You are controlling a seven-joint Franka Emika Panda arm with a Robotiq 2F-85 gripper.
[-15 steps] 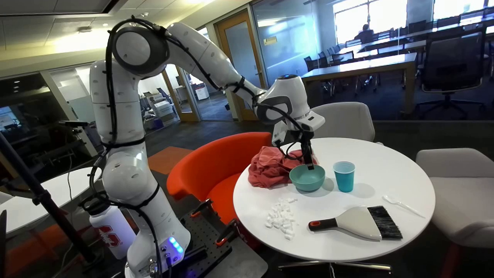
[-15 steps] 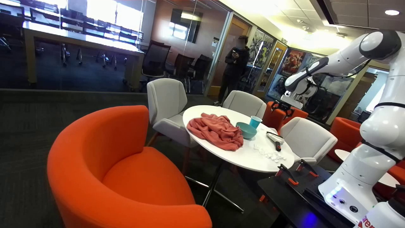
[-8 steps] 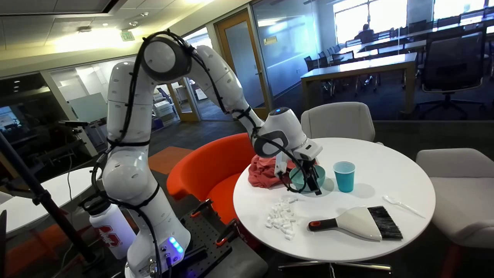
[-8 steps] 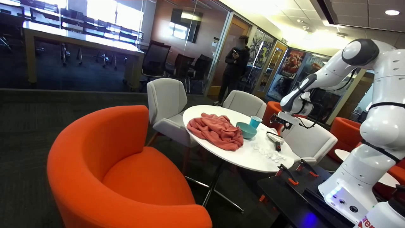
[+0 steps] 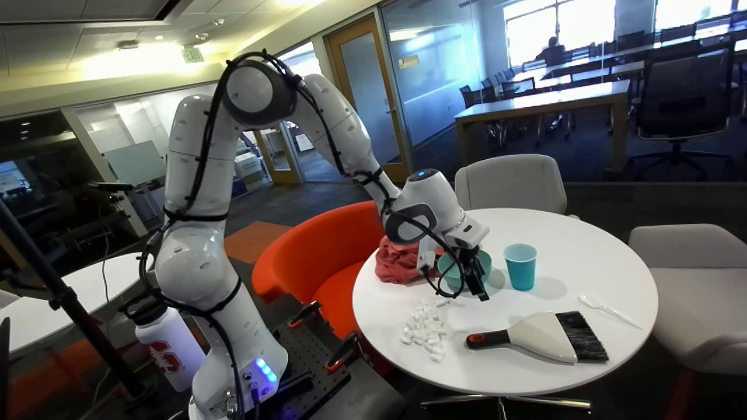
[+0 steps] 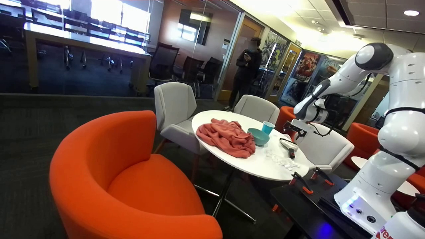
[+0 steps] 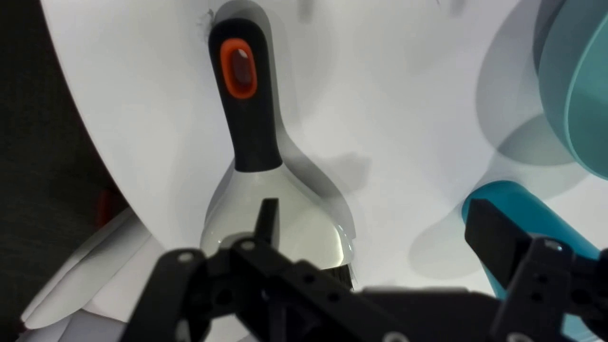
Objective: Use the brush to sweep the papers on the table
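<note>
The brush (image 5: pixel 540 338) lies flat on the round white table (image 5: pixel 575 251), with a black handle, a pale body and black bristles. It also shows in an exterior view (image 6: pixel 291 146). In the wrist view the brush (image 7: pixel 256 128) has its handle toward the top, and its bristles are mostly hidden by my gripper. My gripper (image 7: pixel 374 209) is open and empty above the table; its left finger overlaps the brush's pale body and its right finger overlaps the cup. It shows in an exterior view (image 5: pixel 481 289) in front of the bowl. The papers (image 5: pixel 425 329) lie scattered beside the handle end.
A blue cup (image 5: pixel 520 268) and a teal bowl (image 6: pixel 259 137) stand near the gripper. A pink-red cloth heap (image 6: pixel 229 137) lies beside the bowl. A white plastic utensil (image 5: pixel 610 311) lies beyond the bristles. Chairs surround the table, including an orange one (image 5: pixel 315 245).
My gripper has come down from over the bowl toward the table and closer to the brush; in the last half second it moved only slightly. Brush, papers and other objects have not moved.
</note>
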